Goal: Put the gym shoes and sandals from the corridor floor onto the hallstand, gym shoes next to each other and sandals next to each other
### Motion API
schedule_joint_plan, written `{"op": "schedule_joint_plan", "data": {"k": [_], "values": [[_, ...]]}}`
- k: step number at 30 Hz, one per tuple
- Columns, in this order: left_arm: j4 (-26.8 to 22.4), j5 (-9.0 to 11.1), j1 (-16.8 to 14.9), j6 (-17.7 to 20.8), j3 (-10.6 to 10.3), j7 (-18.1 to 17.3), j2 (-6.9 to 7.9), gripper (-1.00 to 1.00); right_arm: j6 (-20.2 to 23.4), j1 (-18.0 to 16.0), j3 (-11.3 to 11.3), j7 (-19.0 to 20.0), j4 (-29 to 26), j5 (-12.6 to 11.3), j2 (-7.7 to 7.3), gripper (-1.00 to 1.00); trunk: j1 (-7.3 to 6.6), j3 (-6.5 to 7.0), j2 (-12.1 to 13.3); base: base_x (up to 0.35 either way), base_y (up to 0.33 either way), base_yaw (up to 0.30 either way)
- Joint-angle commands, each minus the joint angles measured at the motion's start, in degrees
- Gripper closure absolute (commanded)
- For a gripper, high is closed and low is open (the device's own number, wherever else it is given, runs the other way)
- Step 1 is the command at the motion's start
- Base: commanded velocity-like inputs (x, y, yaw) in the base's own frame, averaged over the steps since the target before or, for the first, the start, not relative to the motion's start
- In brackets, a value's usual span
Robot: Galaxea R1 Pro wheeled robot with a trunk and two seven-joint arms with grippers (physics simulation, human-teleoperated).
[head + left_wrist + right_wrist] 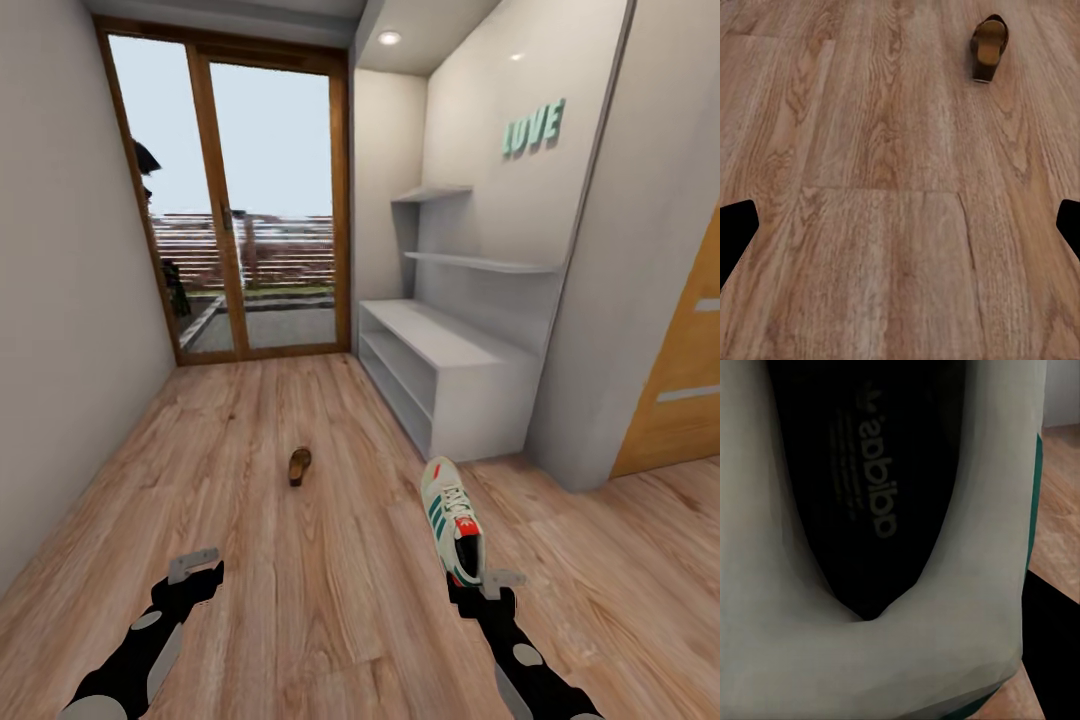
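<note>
At lower right of the head view, the right tool (484, 590) pinches a gym shoe (452, 518) by its heel, toe pointing away. At lower left, the left tool (196, 570) hangs spread above the corridor floor (330, 600). One sandal (299, 465) lies mid-frame on the planks. Beyond, at right, the hallstand (450, 375) shows bare shelves.

A narrow corridor with plain grey walls (60, 300) ends in a wood-framed glass door (245, 200) showing daylight, a fence and pale sky. A recessed ceiling light (389, 38) glows above. Teal letters (533, 128) hang on the right wall; an orange-brown door (685, 380) stands at far right.
</note>
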Motion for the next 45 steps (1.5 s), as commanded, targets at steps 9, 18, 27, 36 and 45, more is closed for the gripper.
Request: {"op": "schedule_joint_plan", "data": {"k": [9, 18, 27, 36, 45], "values": [[0.06, 0.05, -0.04, -0.2, 0.08, -0.01, -0.01, -1.0, -0.18, -0.04, 0.01, -0.06, 0.03, 0.0, 0.0, 1.0, 0.02, -0.05, -0.02, 0.336, 0.128, 0.0], [0.06, 0.08, -0.04, -0.2, 0.08, 0.01, -0.01, -1.0, -0.18, -0.04, 0.01, -0.06, 0.03, 0.0, 0.0, 1.0, 0.02, -0.05, -0.02, 0.331, 0.133, -0.1], [0.06, 0.08, -0.04, -0.2, 0.08, 0.0, -0.01, -1.0, -0.23, -0.04, 0.01, -0.06, 0.03, 0.0, 0.0, 1.0, 0.02, -0.05, -0.02, 0.327, 0.138, -0.24], [0.06, 0.05, -0.05, -0.2, 0.08, -0.01, -0.02, -1.0, -10.88, -0.04, 0.1, -0.1, -0.03, 0.58, 0.0, 1.0, 0.02, -0.05, -0.02, 0.324, 0.141, -0.013], [0.06, -0.01, -0.04, -0.2, 0.08, 0.0, -0.02, -1.0, -13.37, -0.04, 0.1, -0.12, -0.05, 0.44, 0.0, 1.0, 0.02, -0.05, -0.02, 0.324, 0.141, 0.0]]}}
